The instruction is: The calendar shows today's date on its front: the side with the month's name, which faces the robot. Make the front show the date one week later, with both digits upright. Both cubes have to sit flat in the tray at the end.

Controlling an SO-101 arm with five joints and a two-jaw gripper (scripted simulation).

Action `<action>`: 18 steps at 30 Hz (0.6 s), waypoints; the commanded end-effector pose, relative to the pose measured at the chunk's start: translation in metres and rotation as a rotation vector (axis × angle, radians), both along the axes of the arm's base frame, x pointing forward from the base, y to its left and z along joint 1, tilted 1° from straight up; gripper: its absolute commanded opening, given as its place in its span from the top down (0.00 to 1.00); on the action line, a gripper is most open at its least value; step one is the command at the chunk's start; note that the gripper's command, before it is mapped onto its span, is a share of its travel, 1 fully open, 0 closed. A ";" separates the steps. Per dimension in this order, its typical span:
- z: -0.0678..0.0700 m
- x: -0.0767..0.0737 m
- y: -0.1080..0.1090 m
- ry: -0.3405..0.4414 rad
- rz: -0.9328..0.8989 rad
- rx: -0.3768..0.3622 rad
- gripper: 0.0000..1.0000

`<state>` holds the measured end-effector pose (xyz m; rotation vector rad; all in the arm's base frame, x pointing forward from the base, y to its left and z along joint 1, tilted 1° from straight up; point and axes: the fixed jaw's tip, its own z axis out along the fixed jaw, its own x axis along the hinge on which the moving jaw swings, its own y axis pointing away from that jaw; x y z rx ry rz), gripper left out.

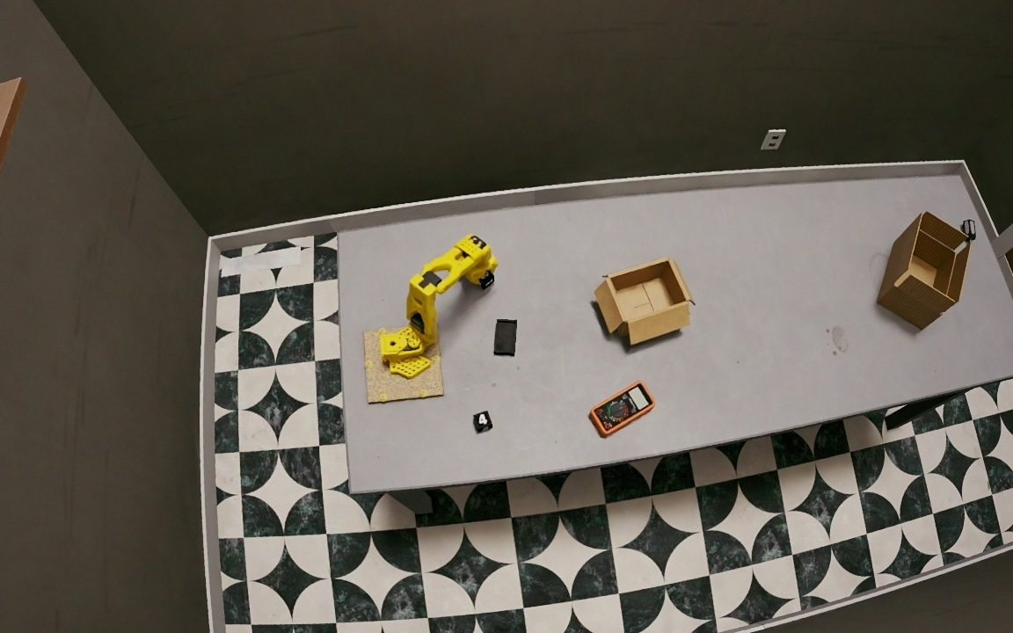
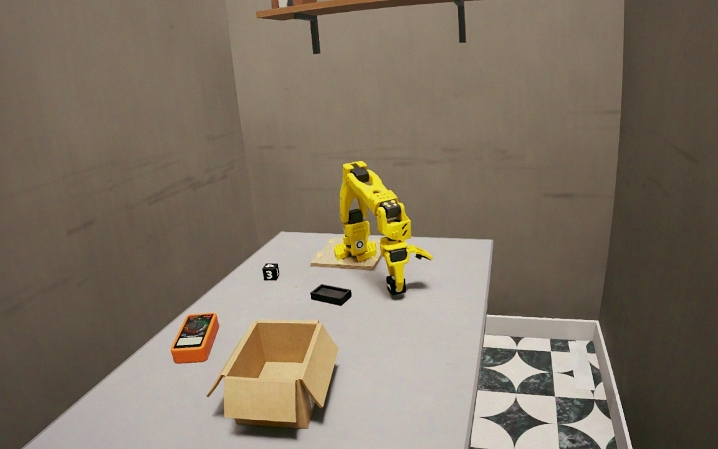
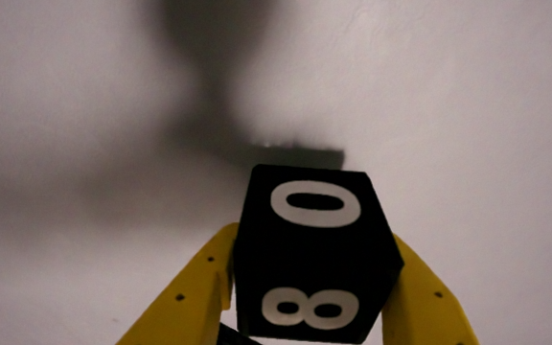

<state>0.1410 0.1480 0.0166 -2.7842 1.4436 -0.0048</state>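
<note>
Fingers clamped on a black digit cube [image 3: 314, 249], faces 0 and 8 visible, low over the desk [image 2: 417, 346]. Empty tray [image 2: 330, 294] lies at about 8 o'clock in the exterior view; the second cube [image 2: 270, 272] sits beyond it. Step: carrying. Next, probably reorient and seat it flat.

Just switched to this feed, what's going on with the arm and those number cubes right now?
The yellow arm's gripper is shut on one black cube, faces 0 and 8 showing, held low at the table, off to one side of the black tray. The tray holds neither cube. The second cube sits loose on the table on the tray's other side, showing a 3 to the exterior view and a 4 on top. Both cubes remain to be seated.
</note>
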 end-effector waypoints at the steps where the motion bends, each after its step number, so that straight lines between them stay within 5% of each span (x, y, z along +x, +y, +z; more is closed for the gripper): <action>1: -0.005 -0.004 -0.001 0.015 0.017 -0.013 1.00; 18: -0.010 -0.004 -0.001 0.015 0.017 -0.013 1.00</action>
